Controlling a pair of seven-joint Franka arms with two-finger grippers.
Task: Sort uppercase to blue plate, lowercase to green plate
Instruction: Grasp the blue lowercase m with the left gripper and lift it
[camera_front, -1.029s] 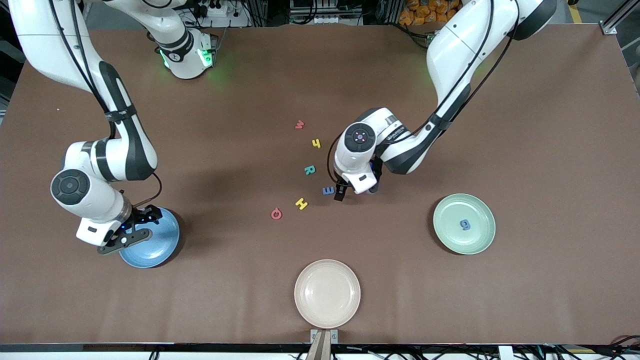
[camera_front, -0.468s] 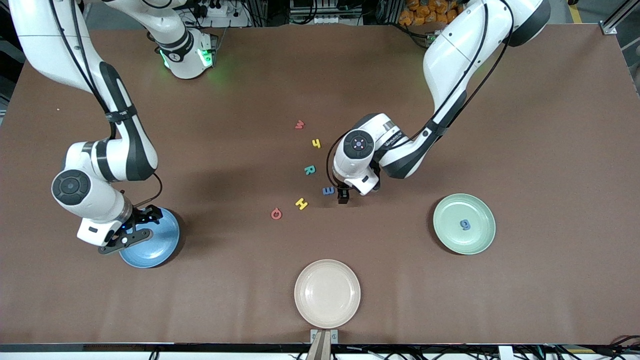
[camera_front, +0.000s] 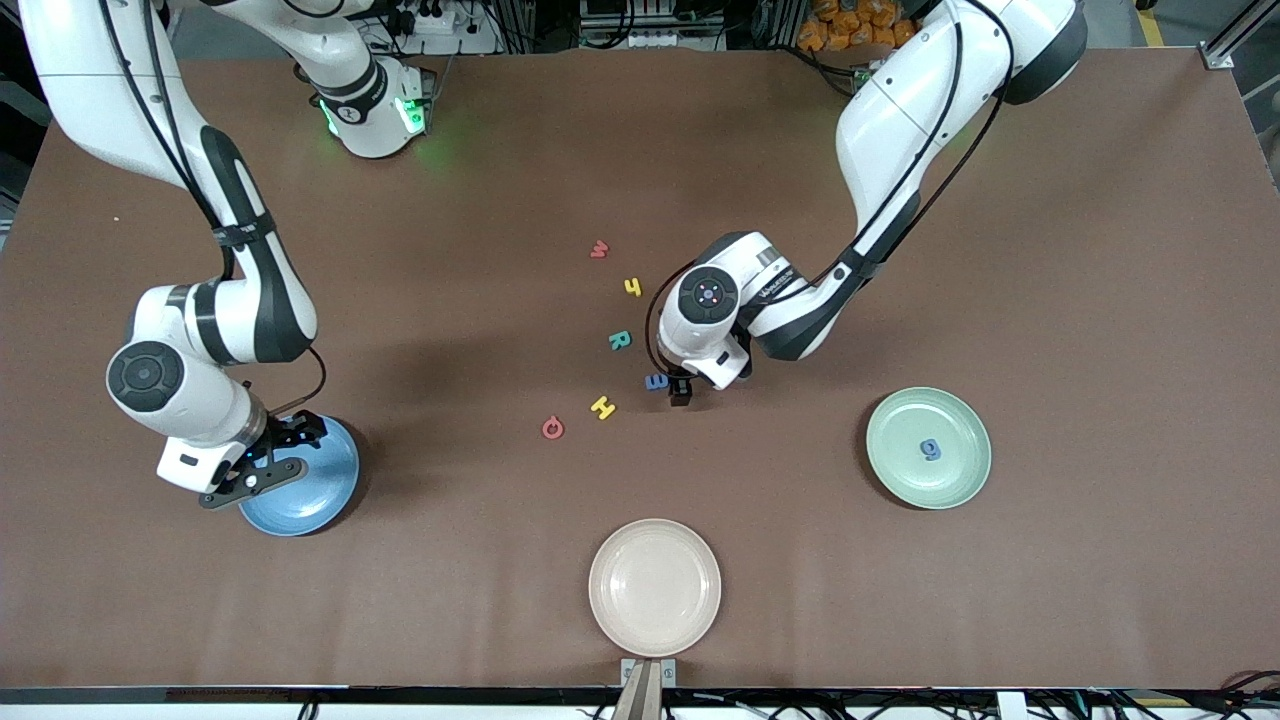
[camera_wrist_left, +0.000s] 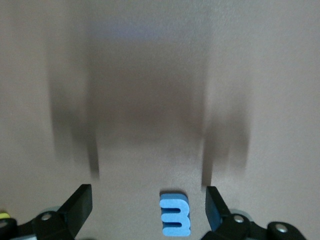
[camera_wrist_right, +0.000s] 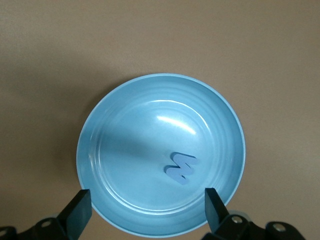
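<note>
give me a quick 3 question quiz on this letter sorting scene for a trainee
1. True or false: the blue g lies in the green plate.
2. Which letter sits between the left gripper fingers? A) teal R B) blue m C) red Q
3. Fill in: the right gripper is open over the ___ plate, which holds a blue M.

Key: 1 true; 2 B; 3 blue

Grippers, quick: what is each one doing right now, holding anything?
Left gripper: open, holding nothing, low around the blue m on the table.
Right gripper: open, holding nothing, over the blue plate.
</note>
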